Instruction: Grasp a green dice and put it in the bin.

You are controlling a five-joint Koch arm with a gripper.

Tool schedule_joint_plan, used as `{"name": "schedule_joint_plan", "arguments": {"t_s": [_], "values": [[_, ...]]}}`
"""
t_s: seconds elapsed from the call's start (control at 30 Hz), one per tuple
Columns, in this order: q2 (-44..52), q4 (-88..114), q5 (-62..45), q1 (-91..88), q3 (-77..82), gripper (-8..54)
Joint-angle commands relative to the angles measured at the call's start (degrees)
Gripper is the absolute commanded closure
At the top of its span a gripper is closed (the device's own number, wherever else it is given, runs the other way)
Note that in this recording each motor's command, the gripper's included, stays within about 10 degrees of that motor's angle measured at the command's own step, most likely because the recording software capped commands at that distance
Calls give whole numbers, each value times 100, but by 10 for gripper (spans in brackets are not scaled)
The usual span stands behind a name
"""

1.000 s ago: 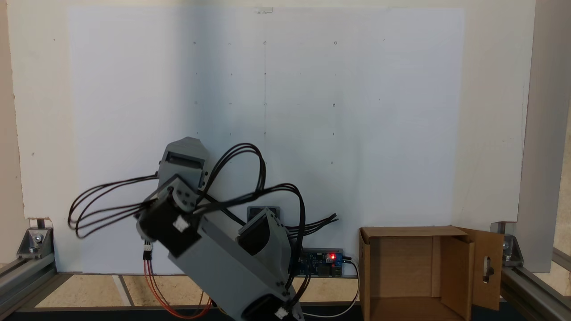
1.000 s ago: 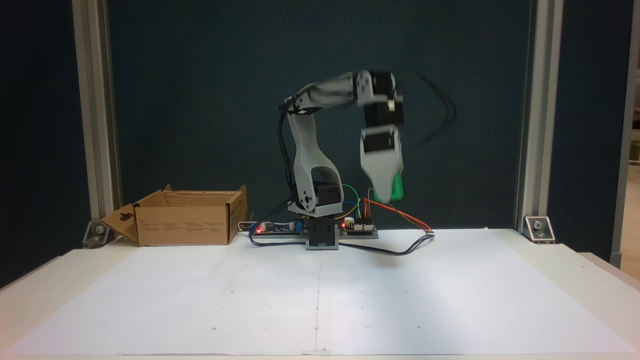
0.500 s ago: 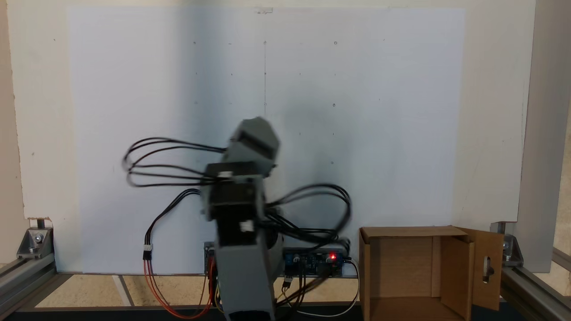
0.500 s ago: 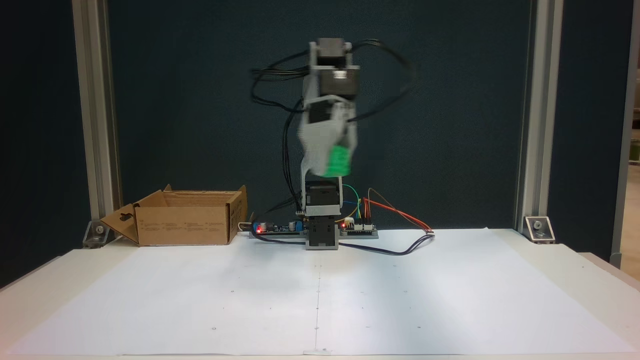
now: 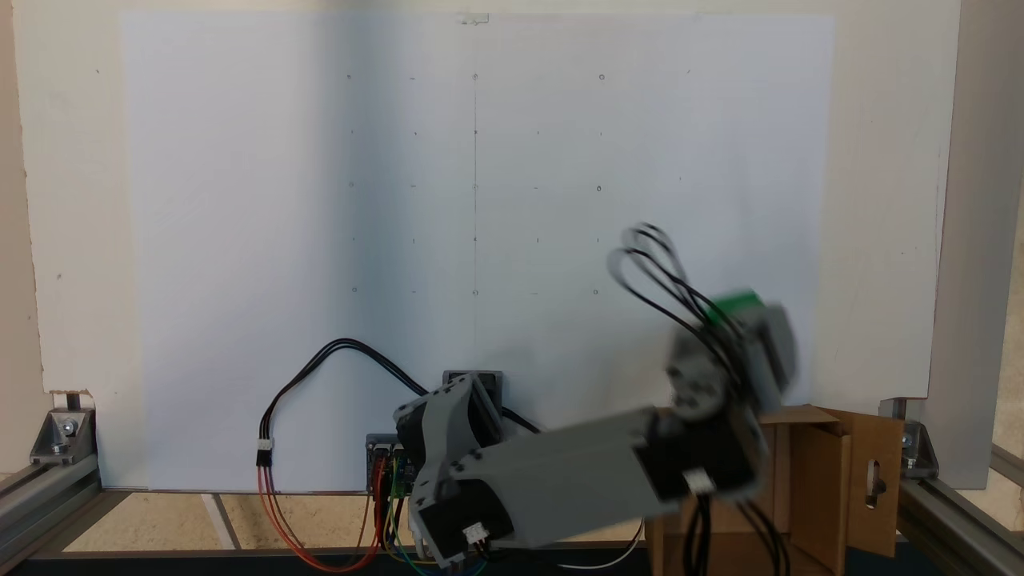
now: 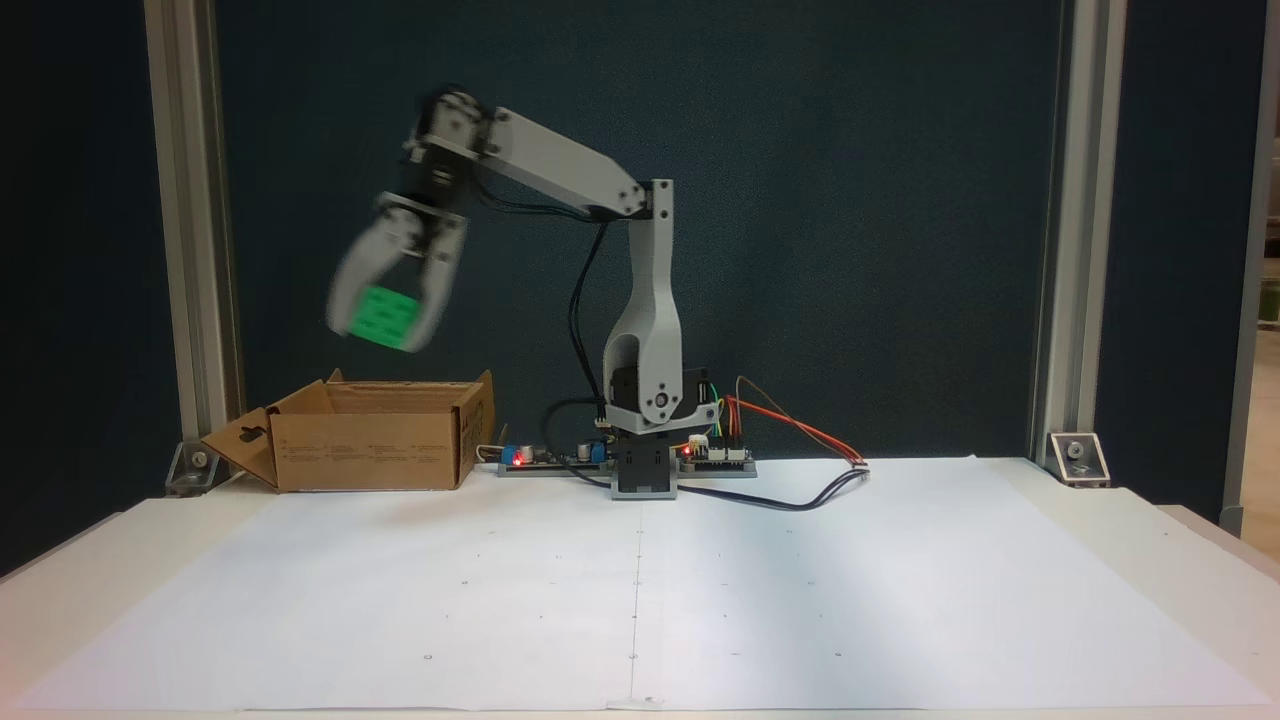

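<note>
Gripper [image 6: 385, 325] of mine is clamped on the green dice [image 6: 382, 317], one jaw on each side of it, and hangs in the air above the open cardboard bin [image 6: 372, 440] in a fixed view, blurred. My arm reaches from its base [image 6: 645, 470] toward the bin, and the dice [image 5: 734, 304] shows as a green patch above the bin [image 5: 824, 468].
</note>
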Motion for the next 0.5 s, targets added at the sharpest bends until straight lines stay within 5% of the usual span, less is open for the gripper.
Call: {"name": "schedule_joint_plan", "arguments": {"t_s": [0.0,0.47], "values": [[-18,26,-659,738,-422,341],[-1310,141,-2452,3762,-729,341]]}}
